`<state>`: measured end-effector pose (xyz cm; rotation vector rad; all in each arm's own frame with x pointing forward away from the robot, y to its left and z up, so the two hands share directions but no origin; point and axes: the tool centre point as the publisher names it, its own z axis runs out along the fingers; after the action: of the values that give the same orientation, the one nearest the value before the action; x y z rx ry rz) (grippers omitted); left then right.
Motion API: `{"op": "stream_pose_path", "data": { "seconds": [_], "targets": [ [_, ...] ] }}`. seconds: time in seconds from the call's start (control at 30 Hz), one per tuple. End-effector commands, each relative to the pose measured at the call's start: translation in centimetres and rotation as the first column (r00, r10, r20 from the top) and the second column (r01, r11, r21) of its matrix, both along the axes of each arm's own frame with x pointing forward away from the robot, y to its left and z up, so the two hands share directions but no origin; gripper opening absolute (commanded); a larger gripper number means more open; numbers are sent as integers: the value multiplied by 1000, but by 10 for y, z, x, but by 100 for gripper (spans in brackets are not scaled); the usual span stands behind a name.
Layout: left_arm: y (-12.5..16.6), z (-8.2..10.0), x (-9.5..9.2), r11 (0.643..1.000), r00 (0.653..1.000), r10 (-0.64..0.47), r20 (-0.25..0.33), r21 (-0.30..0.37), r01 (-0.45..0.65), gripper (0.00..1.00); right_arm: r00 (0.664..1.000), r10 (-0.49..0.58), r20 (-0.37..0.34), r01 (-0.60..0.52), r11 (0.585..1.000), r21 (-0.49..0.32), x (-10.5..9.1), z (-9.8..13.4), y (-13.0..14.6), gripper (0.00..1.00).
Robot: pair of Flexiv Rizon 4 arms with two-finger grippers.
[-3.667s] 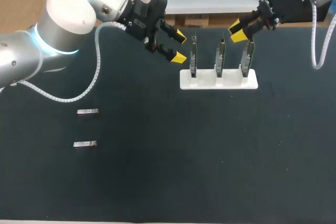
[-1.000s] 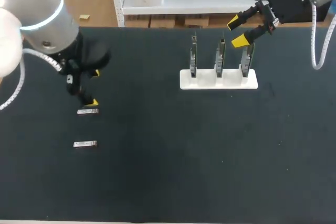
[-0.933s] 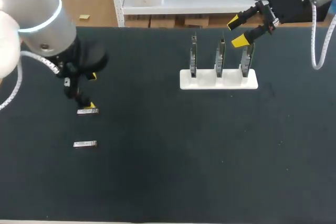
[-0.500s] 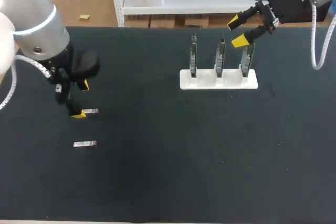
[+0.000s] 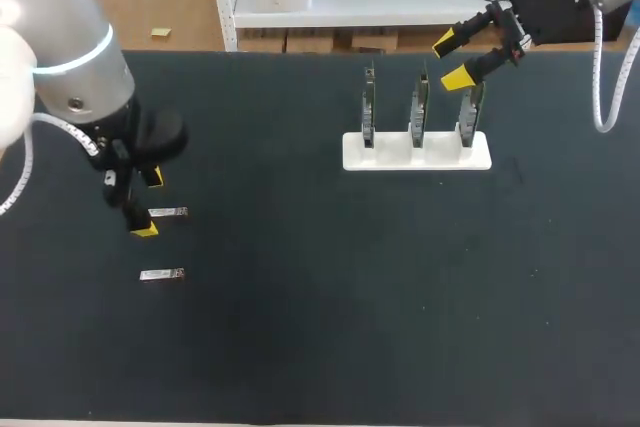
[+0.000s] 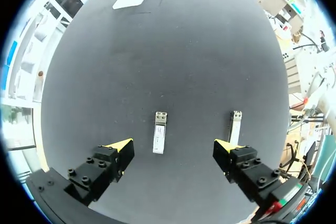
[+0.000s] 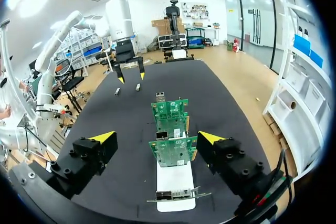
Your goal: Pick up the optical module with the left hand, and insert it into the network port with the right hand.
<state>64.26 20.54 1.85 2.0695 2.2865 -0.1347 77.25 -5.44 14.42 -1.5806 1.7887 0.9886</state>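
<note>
Holds nothing in the left gripper [image 5: 148, 204], spread wide and low over the black table [image 5: 350, 297]; straddles one silver module [image 5: 167, 212], flat on the table between the fingers [image 6: 118, 150], touching neither. Leaves a second module [image 5: 161, 274] lying beyond one finger. Hangs the right gripper [image 5: 455, 60], also spread and empty, above the circuit boards [image 5: 421, 102] on their white stand [image 5: 416, 152].
</note>
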Motion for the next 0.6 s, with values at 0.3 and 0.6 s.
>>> {"op": "stream_pose_path", "data": {
  "seconds": [0.3, 0.6],
  "targets": [
    [5, -20, 5, 1000, 1000, -2, -29, 25, 2, 100, 1000, -3, 2, 3, 1000, -1, -1, 0, 0, 100],
    [6, -29, 15, 999, 999, -6, -44, 33, 7, 100, 1000, -3, 2, 3, 1000, -1, -1, 0, 0, 100]
  ]
}}
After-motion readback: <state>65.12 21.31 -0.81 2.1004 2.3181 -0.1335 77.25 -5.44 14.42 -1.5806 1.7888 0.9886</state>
